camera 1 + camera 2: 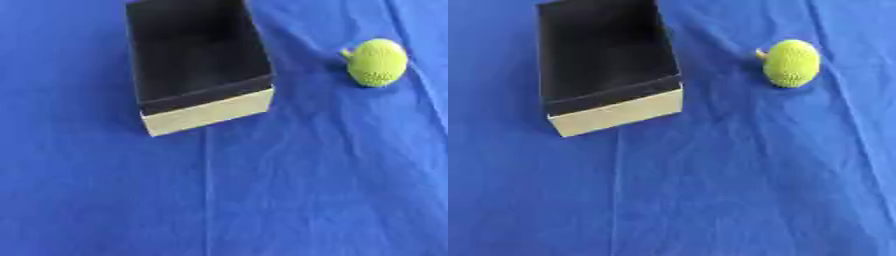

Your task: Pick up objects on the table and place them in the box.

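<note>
An open box (210, 112) with a dark inside and a pale front wall stands at the upper middle-left of the blue cloth; nothing shows inside it. A yellow-green bumpy round object (377, 62) with a short stub on its left side lies on the cloth to the right of the box, apart from it. Neither of my hands shows in either view.
A blue cloth (289, 190) with soft creases covers the whole table in view. Nothing else lies on it.
</note>
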`<state>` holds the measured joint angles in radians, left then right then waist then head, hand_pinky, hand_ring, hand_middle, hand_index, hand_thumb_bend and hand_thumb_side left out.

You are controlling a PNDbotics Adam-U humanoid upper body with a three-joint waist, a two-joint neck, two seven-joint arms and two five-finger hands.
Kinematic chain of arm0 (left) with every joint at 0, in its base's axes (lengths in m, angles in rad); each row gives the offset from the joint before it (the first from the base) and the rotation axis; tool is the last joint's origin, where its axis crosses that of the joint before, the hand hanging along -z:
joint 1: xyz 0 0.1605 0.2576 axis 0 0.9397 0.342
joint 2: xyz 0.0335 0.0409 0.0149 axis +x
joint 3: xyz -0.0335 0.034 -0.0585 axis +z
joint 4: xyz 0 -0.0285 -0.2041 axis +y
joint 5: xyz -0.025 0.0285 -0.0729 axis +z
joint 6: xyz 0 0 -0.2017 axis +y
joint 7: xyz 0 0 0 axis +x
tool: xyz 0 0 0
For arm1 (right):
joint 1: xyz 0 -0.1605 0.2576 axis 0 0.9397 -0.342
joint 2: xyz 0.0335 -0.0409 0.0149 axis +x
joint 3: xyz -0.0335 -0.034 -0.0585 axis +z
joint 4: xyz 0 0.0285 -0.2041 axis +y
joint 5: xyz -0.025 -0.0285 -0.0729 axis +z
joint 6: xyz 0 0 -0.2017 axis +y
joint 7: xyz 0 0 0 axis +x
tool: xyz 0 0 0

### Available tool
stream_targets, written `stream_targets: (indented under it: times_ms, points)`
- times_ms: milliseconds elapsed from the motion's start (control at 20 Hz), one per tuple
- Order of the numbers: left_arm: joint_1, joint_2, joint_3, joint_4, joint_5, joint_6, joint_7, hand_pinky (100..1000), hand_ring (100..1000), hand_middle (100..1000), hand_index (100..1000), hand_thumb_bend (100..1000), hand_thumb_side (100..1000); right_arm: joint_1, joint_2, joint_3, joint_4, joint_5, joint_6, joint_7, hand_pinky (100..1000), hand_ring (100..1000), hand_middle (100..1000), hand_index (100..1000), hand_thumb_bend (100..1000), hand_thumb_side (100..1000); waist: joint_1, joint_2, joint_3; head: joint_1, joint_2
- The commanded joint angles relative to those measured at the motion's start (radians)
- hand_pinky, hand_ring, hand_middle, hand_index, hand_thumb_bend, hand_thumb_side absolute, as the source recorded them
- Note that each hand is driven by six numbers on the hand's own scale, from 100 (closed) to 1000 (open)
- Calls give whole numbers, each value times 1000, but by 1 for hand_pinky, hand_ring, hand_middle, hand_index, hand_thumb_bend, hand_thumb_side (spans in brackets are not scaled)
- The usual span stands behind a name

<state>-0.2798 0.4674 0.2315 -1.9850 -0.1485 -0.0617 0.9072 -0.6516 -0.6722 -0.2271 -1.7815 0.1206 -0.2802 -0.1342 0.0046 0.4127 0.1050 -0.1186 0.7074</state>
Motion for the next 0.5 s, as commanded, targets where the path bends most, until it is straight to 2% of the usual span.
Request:
stream_targets:
  times_ms: [50,300,500]
  points:
    - [-2,20,5,-15,4,-1,0,469,757,690,681,879,814,-17,-21,-6,-21,5,1,-2,869,829,768,877,100,396,15,-216,-1,-6,3]
    - [-5,22,4,-15,4,-2,0,468,758,690,681,880,810,-20,-22,-8,-19,6,0,-3,869,829,769,877,100,388,9,-211,0,-13,-2]
    - [-6,24,5,-15,2,-3,0,469,757,689,681,879,813,-21,-34,-5,-11,27,2,9,867,833,774,882,100,309,5,-210,0,-19,-3]
